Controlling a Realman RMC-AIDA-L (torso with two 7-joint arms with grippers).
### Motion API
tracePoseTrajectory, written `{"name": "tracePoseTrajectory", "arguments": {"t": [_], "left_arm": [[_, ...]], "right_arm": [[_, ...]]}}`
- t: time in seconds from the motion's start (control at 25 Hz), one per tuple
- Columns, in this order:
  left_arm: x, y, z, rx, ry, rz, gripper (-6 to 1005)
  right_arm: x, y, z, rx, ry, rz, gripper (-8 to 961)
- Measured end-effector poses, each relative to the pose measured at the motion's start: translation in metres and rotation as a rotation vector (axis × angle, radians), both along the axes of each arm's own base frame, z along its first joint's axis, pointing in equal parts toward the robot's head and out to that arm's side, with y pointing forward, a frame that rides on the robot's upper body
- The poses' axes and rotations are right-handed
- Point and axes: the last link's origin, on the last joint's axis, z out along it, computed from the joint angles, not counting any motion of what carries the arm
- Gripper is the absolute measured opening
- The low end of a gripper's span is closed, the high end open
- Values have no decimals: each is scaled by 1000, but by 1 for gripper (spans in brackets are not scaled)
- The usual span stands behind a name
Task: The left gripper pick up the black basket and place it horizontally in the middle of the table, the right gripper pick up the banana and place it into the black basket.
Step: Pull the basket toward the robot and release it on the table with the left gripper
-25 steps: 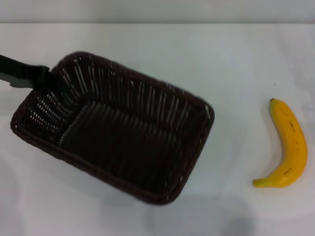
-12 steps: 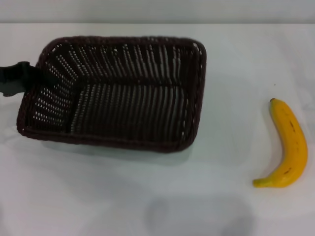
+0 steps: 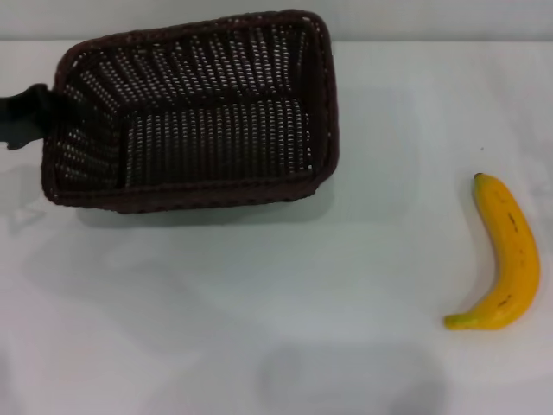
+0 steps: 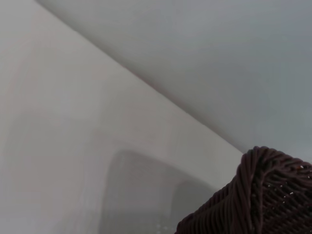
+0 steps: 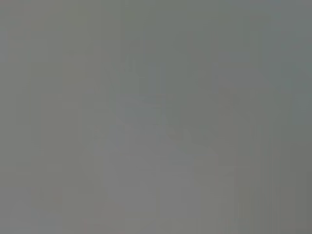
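Holding the black basket (image 3: pixel 186 112) by its left short wall w/ my left tool (image 3: pixel 39 117), pinched on the rim. Long axis runs roughly crosswise but tilted, left of desk (image 3: pixel 259 303) centre. Banana (image 3: pixel 504 255) lies far right; right tool unseen.

left tool (image 3: pixel 34 117): far left, high in head view | right arm: out of view

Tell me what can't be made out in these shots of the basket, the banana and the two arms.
- Left gripper: head view shows only a black end at the black basket's left rim; the rim hides its fingers, so the grip is unclear.
- Right gripper: in no view; the right wrist view is blank grey.
- Basket: left wrist view shows only a rim corner, cut off by the frame edge.
- Banana: seen from the head view only, lying on the table.
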Motion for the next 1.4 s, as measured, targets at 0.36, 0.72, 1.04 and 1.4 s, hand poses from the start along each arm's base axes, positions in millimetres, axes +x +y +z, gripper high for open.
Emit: {"name": "tracePoseTrajectory", "arguments": {"t": [0.36,0.72,1.04,1.4], "left_arm": [[20,13,-27,-36,7,-18,208],[28,16,-32,-57,10,-39,304],[43,23,-41,-68,70,-142,467],[41,27,-29,3,134,-196,696]], "right_arm": [[3,-4,-2,-5,-1,-10,839],[3,-4,-3,-7,-2,-11,839],[-1,0,-2,-7,-1,-1,839],[-2,3,-3,-9,2,-6,839]]}}
